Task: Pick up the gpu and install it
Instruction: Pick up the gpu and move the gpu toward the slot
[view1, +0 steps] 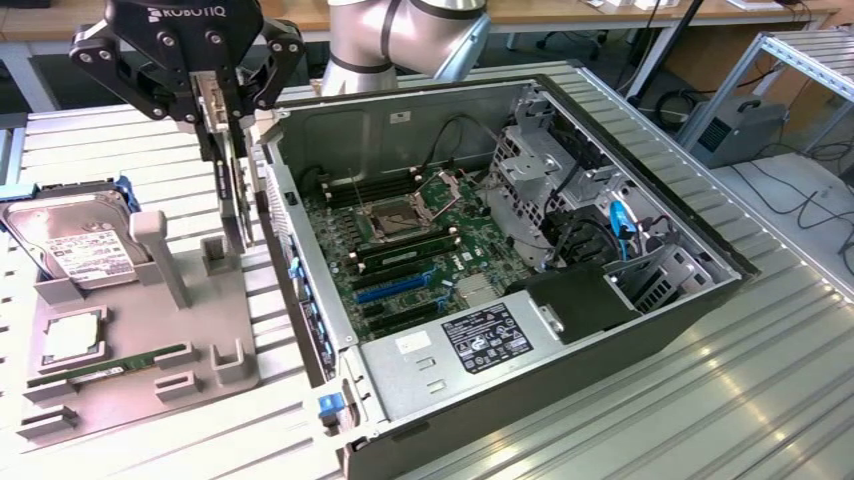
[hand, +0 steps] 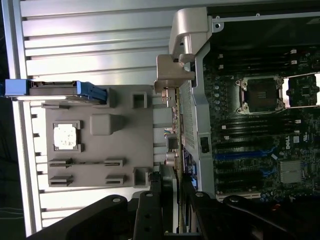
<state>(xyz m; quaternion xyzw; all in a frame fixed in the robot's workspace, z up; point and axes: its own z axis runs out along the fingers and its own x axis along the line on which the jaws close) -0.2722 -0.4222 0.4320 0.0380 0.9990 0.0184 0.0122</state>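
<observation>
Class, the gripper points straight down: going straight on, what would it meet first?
Likely the table top: the gripper holds the gpu upright over the gap between the grey holder tray and the computer case. Depth is uncertain.

Quick tally: one gripper (view1: 220, 112) is counted, with one graphics card (view1: 235, 200) pinched between the jaws. Down beside the jaws one gray tray (view1: 127, 398) is seen, loaded with one hard drive (view1: 74, 245), one processor chip (view1: 74, 342) and one memory stick (view1: 114, 365). One open PC case (view1: 641, 345) is found right beside the jaws.
</observation>
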